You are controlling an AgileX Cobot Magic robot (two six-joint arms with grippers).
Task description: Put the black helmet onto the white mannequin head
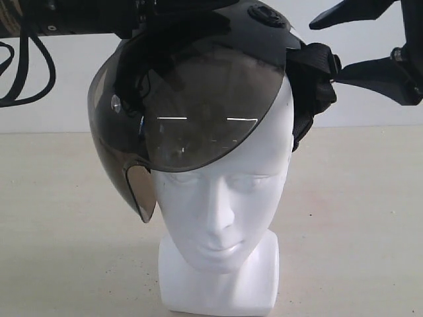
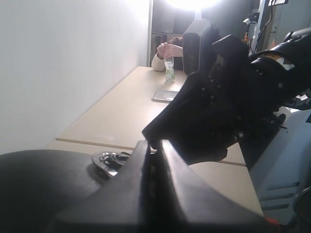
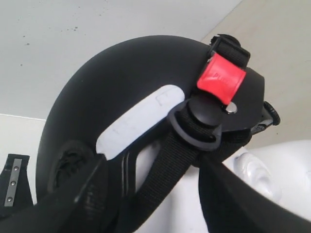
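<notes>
The head (image 1: 218,198) is found upright on its neck base on the table (image 1: 66,231), well clear of the far edge by the wall. The helmet (image 1: 264,33) is seated on the crown of the head, tilted, not squared to the face. Its visor (image 1: 198,112) is hung across the forehead and is dropped lower along one side of the head, toward the left arm's side. A strap (image 3: 165,170) and a red buckle (image 3: 221,77) are seen at the helmet's side, with the head's ear just below. The right end effector (image 1: 324,46) is held spread beside the rear of the helmet, its lower finger just beside the strap; nothing is clamped. The left end effector (image 2: 153,145) is placed over the helmet's shell near a round vent (image 2: 109,160). Its fingers are seen drawn close with only a slit between, but whether the helmet is pinched cannot be told.
</notes>
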